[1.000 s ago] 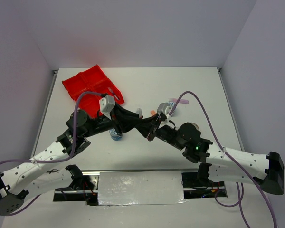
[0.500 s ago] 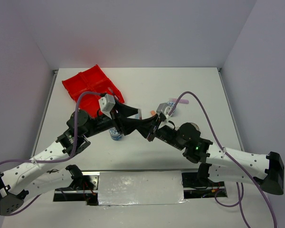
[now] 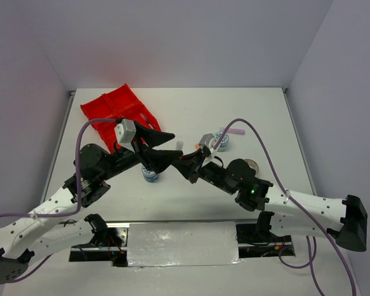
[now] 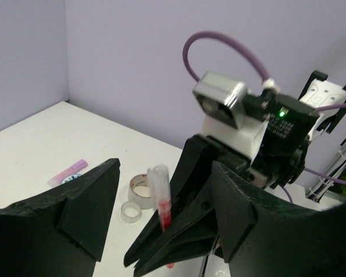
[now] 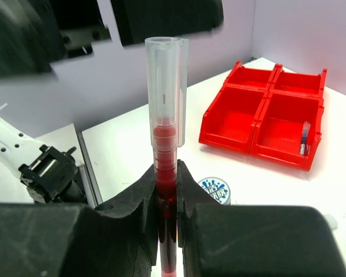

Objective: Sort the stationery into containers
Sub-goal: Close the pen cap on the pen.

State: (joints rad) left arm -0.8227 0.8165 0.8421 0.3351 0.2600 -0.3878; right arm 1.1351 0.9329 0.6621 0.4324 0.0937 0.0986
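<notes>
Red pen (image 5: 166, 144), clear-capped, held upright above mid-worktop (image 3: 246, 117), its lower barrel pinched by the right gripper (image 5: 166, 184); the left gripper (image 4: 164, 173) stands spread just beside it, no contact visible. Risk: gripped low, the pen may pivot or slip if a spread finger knocks it. Red tray (image 5: 259, 103), well apart at the far-left corner: one compartment holds a thin pen-like item (image 5: 304, 138); the other visible floors look bare

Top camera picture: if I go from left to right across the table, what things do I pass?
Red tray → blue-white tub → red pen → second blue-white tub → pink stick.
</notes>
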